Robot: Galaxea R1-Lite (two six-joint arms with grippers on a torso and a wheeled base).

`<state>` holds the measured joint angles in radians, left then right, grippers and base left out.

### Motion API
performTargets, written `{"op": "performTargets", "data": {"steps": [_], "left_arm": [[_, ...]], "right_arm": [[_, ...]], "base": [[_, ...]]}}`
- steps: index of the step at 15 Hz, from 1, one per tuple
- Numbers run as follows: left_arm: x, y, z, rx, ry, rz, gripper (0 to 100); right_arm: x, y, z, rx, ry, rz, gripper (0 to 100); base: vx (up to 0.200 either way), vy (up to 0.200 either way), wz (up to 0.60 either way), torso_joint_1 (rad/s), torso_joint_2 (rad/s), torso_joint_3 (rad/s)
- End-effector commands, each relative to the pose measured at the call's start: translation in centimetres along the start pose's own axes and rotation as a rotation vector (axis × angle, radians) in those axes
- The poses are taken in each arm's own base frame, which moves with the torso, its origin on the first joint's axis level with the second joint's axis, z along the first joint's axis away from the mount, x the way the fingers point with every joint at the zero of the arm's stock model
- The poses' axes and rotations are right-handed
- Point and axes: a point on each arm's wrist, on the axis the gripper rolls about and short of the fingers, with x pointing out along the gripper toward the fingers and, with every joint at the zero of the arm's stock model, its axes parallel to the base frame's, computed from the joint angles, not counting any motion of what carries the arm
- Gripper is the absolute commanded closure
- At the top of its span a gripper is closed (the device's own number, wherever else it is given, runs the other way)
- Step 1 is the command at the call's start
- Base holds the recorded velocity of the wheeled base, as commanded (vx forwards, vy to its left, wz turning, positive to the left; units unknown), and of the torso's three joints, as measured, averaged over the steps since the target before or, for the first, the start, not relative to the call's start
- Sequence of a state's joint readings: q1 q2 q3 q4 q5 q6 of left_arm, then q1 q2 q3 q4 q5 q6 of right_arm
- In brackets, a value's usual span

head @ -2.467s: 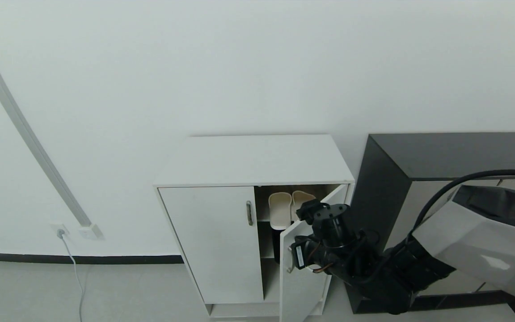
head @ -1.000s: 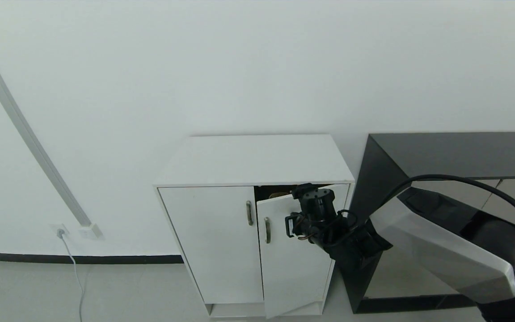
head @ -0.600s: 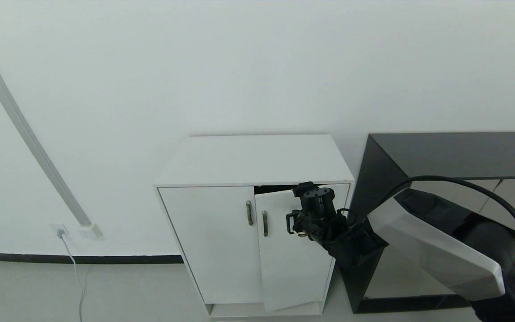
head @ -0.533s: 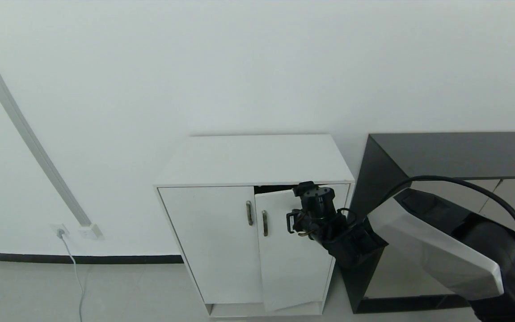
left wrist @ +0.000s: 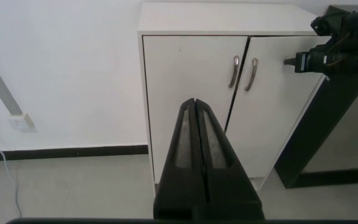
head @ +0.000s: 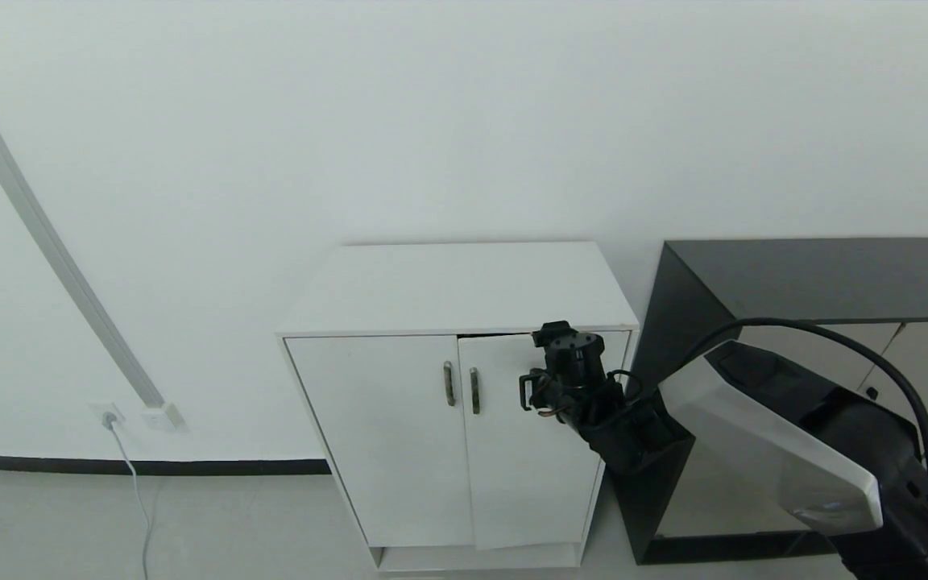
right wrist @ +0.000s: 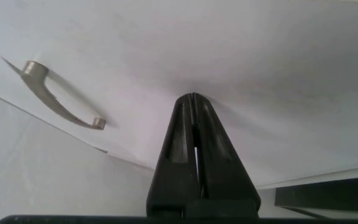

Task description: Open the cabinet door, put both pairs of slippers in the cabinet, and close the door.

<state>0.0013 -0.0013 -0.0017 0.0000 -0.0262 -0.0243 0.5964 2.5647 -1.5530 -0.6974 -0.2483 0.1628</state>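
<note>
Both the left gripper [left wrist: 194,104] and right gripper [right wrist: 194,99] have jaws pressed together, the right tip touching the cabinet door [right wrist: 272,56] ahead to shut it.

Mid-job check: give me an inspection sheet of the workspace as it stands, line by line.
Surface: grey floor; the cabinet stands on it against the wall.
Job's things: white cabinet; left door shut; right door almost shut, thin dark gap along its top edge.
Clutter: nothing seen.
Grippers: right gripper shut, tip against the right door's face; left gripper shut, held back in front of the cabinet.
Cables: power cord hangs from wall socket to the floor, left of the cabinet.
Surroundings: white wall with slanted conduit; black unit right of the cabinet.
</note>
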Motion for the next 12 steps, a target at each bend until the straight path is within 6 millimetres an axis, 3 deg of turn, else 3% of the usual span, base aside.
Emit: {"op": "performTargets", "data": {"steps": [1, 12], "left_arm": [[0.01, 0.00, 0.00, 0.000, 0.001, 0.000, 100], [0.01, 0.00, 0.00, 0.001, 0.001, 0.000, 100]], "right_arm": [[0.14, -0.12, -0.04, 0.001, -0.002, -0.003, 100], [0.85, -0.18, -0.52, -0.017, -0.005, -0.005, 100]], "base": [[0.000, 0.000, 0.00, 0.000, 0.00, 0.000], [0.000, 0.000, 0.00, 0.000, 0.00, 0.000]]}}
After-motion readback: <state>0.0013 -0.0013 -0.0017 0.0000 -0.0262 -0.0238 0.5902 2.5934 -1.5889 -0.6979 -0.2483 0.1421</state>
